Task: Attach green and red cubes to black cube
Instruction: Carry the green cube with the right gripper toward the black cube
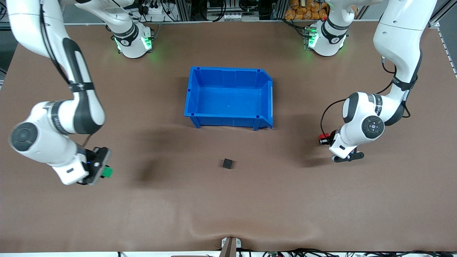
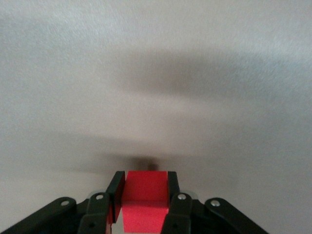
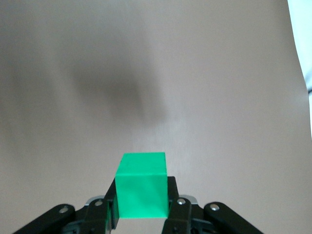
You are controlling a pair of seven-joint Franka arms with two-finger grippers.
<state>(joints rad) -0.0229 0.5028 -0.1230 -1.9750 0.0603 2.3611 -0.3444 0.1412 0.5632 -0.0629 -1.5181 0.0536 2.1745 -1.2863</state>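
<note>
The black cube sits alone on the brown table, nearer to the front camera than the blue bin. My left gripper is shut on the red cube, held above the table toward the left arm's end; in the left wrist view the red cube fills the gap between the fingers. My right gripper is shut on the green cube, held above the table toward the right arm's end; in the right wrist view the green cube sits between the fingers.
A blue bin with nothing in it stands in the middle of the table, farther from the front camera than the black cube. The brown mat has a ripple near the front edge.
</note>
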